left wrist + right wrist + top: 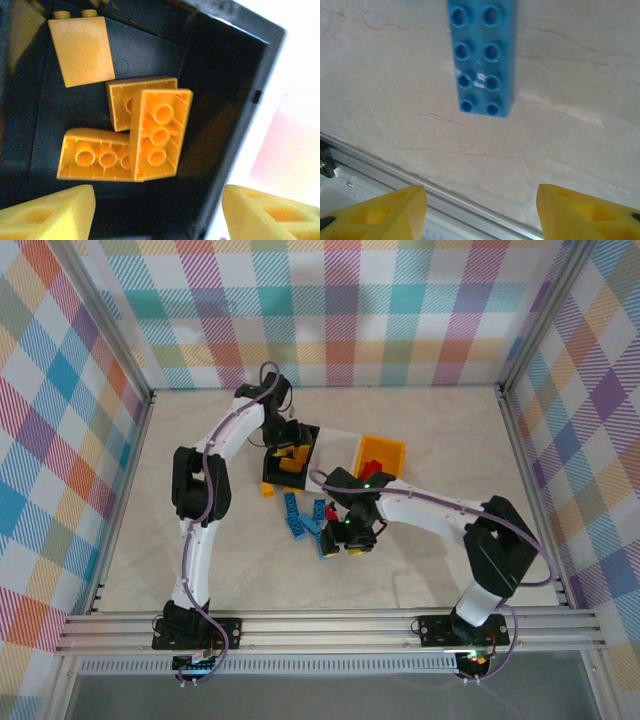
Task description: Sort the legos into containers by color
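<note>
Legos (155, 130): yellow in black bin (225, 65) under L gripper (157, 214); blue lego (481, 55) before R gripper (480, 214); both spread.

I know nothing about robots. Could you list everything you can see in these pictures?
black bin: one, black, middle of the table.
yellow bricks: at least four, yellow-orange, inside the black bin.
pale bin: apparently one, white, between the black and orange bins, partly hidden.
orange bin: one, yellow-orange, right of the others.
loose yellow brick: one, on the table by the black bin's near corner.
blue bricks: about four, blue, on the table in front of the bins.
table: one, pale marbled.
left end effector: yellow fingers, open, over the black bin.
right end effector: yellow fingers, open, above the table near a blue brick.
</note>
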